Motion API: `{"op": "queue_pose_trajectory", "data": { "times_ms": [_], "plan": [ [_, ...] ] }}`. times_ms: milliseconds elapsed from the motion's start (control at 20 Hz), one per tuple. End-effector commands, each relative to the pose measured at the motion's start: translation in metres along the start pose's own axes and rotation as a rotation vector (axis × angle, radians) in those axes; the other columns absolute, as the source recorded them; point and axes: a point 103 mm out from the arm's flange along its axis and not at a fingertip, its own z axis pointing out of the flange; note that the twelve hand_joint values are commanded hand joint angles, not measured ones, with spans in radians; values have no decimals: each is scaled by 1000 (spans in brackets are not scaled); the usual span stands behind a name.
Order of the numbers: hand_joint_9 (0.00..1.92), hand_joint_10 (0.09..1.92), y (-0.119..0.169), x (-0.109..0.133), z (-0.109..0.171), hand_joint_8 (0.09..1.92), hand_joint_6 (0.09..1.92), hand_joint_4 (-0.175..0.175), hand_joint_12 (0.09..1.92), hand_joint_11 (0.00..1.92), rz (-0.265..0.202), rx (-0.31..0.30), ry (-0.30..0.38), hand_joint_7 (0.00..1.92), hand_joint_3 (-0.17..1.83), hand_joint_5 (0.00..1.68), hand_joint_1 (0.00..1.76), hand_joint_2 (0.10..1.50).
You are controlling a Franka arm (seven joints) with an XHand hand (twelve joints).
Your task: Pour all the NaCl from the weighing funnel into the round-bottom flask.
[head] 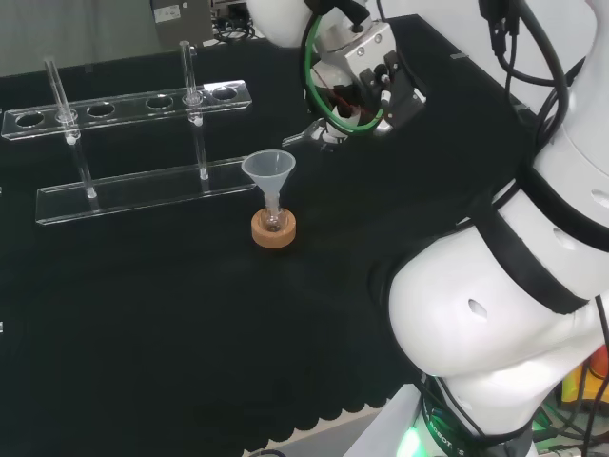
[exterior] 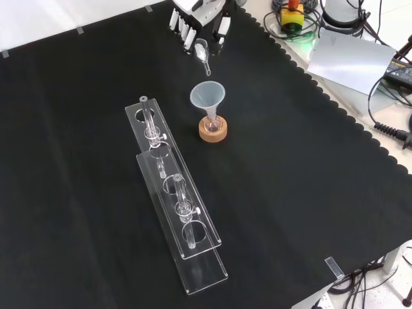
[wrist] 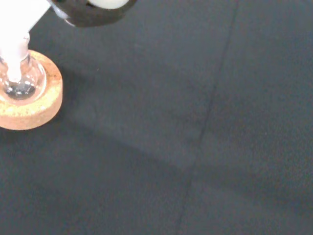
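Fingers [exterior: 187, 29] curl round a small glass weighing funnel [exterior: 203, 55], its spout tilted down.

Left to right in the front view: a clear rack [exterior: 174, 193], then the flask [exterior: 212, 123] on its cork ring [exterior: 213, 134], topped by a funnel [exterior: 207, 96]. Light, slippery, fragile glass; probably best held by its body.

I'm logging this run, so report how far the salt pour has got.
Done: the black and white hand has its fingers curled round the small clear weighing funnel. In hand: it hangs short of the clear plastic funnel sitting in the small round-bottom glass flask on its cork ring. Left: the pour itself.
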Motion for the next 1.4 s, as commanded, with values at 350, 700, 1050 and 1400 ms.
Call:
{"op": "queue_pose_trajectory", "data": {
  "times_ms": [350, 700, 1050, 1400],
  "plan": [
    [1277, 211, 16, 8, -8, 474, 925, 175, 994, 905, -20, 68, -99, 1139, 57, 1043, 1039, 1057],
    [1282, 206, 24, 13, -17, 470, 923, 175, 990, 910, -30, 80, -148, 1142, 58, 1044, 1039, 1055],
    [1291, 202, 25, 17, -16, 468, 921, 175, 986, 916, -33, 106, -205, 1150, 61, 1046, 1040, 1054],
    [1295, 196, 23, 18, -20, 465, 920, 175, 981, 920, -31, 132, -265, 1155, 62, 1047, 1040, 1052]
  ]
}}
